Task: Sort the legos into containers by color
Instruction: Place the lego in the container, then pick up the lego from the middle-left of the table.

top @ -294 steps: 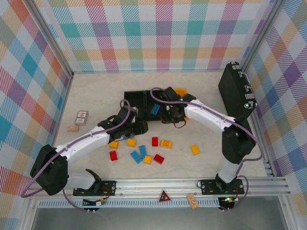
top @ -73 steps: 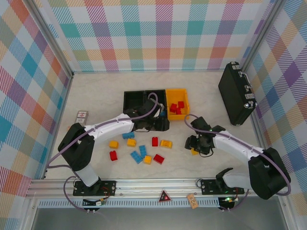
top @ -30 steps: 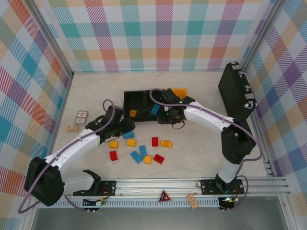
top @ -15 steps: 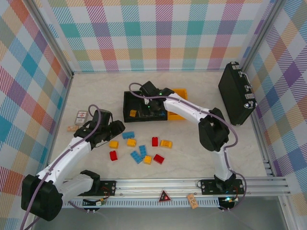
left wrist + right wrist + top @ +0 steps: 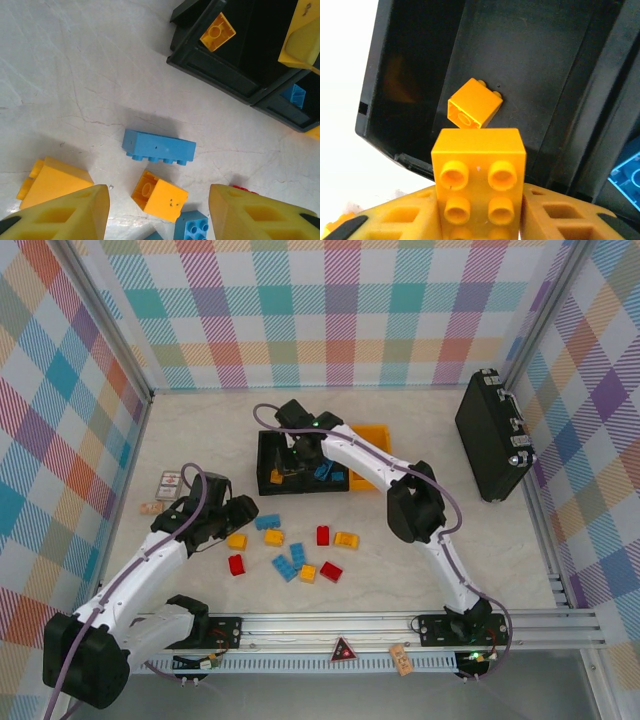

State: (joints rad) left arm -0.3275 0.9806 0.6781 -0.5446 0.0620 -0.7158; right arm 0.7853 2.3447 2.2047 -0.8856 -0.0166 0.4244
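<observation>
Our right gripper (image 5: pixel 479 220) clamps a yellow brick (image 5: pixel 479 170) over the black bin (image 5: pixel 535 75), where its colour-mate (image 5: pixel 475 104) already lies. Our left gripper (image 5: pixel 159 210) hangs open above loose bricks (image 5: pixel 159 147), ready to pick.

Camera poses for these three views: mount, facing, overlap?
Top external: above, behind the bases, looking down at the table; left gripper and right gripper show.
Left wrist: on the left arm, facing down at loose legos; open fingers show.
Right wrist: facing down into the left black bin; fingers hold a yellow lego.
Shared: the other yellow lego in that bin.
</observation>
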